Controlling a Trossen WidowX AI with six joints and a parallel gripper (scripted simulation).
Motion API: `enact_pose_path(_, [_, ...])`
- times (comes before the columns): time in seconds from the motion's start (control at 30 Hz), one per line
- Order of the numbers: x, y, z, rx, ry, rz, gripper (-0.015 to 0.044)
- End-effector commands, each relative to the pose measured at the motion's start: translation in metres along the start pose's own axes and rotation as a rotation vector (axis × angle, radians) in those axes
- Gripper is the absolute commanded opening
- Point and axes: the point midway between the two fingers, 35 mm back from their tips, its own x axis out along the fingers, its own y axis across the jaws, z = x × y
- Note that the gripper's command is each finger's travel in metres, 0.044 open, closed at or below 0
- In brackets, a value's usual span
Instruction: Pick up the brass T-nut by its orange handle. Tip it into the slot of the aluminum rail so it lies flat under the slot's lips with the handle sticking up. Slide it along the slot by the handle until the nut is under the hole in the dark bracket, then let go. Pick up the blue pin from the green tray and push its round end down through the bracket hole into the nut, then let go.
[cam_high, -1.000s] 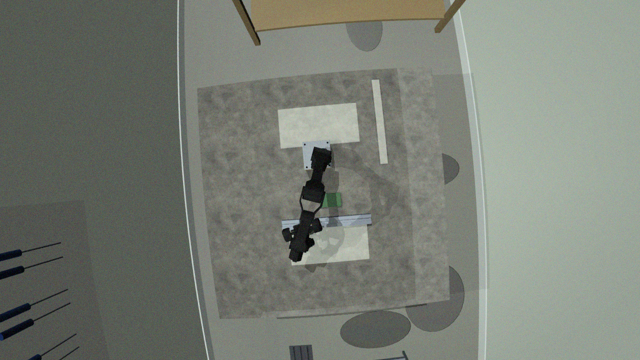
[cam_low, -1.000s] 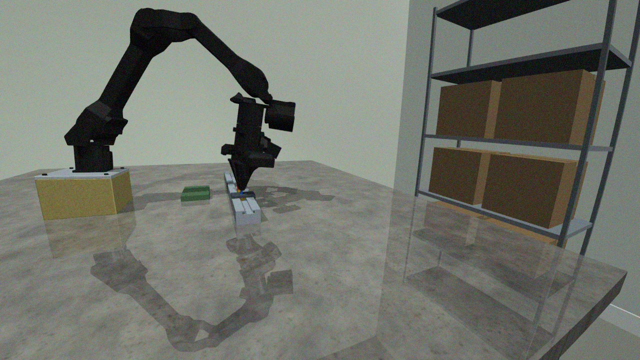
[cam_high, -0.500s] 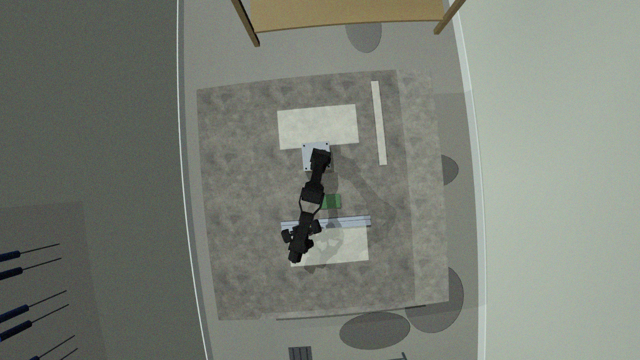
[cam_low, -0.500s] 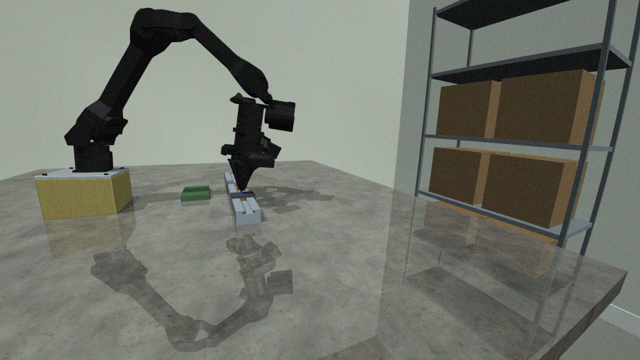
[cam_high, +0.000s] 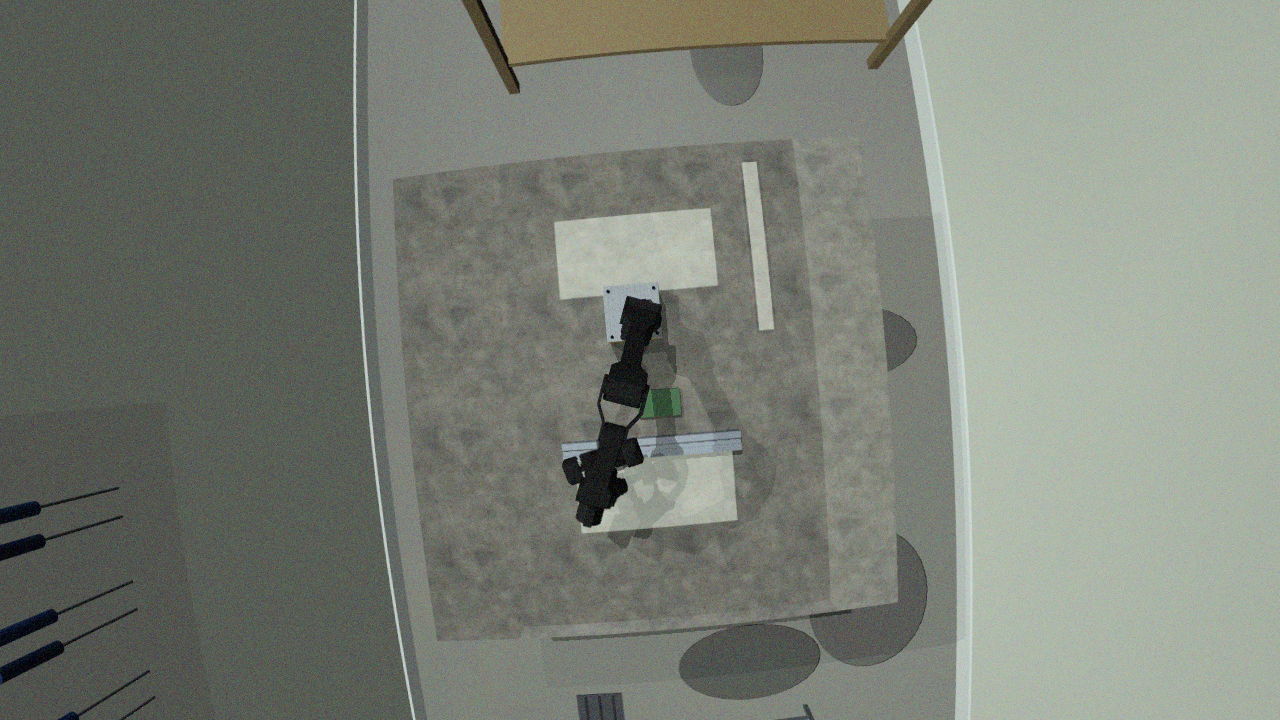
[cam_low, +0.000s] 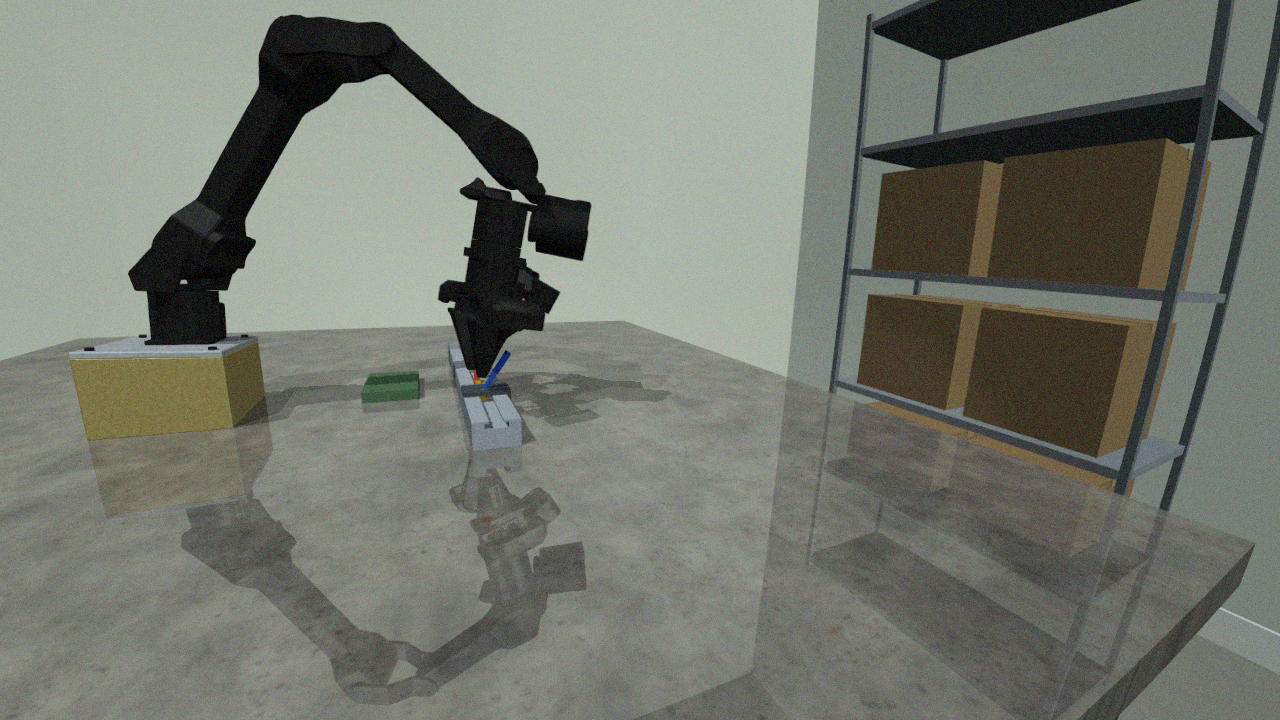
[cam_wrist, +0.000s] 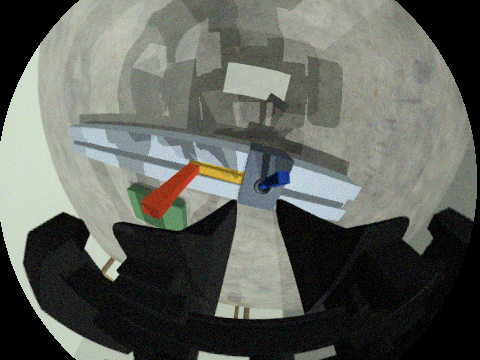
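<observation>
Black, one arm (cam_high: 623, 386) (cam_low: 353, 58) reaches over one rail (cam_high: 693, 442) (cam_low: 494, 433) (cam_wrist: 320, 185) in the top view. Outside, one blue pin (cam_low: 496, 368) (cam_wrist: 276, 180) leans, probably just released. Wrist view: the gripper (cam_low: 483, 374) (cam_wrist: 256, 204) has fingers apart, empty; the pin's tip meets one bracket (cam_low: 487, 390) (cam_wrist: 251, 176) hole (perhaps unseated).

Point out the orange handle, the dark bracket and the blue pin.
Orange handle (cam_wrist: 171, 191): wrist view, middle of its shaft.
Dark bracket (cam_wrist: 251, 176) (cam_low: 501, 390): wrist and exterior views, top plate.
Blue pin (cam_wrist: 282, 179) (cam_low: 497, 366): both views, upper end.
</observation>
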Motion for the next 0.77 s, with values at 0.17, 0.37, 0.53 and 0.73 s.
enact_pose_path(0.17, [-0.047, 0.0, -0.004, -0.002, -0.027, -0.019, 0.016])
enact_pose_path(0.37, [-0.048, 0.002, -0.007, -0.002, -0.027, -0.018, 0.016])
enact_pose_path(0.53, [-0.048, 0.002, -0.006, -0.002, -0.027, -0.018, 0.016])
enact_pose_path(0.73, [-0.048, 0.002, -0.006, -0.002, -0.027, -0.018, 0.016])
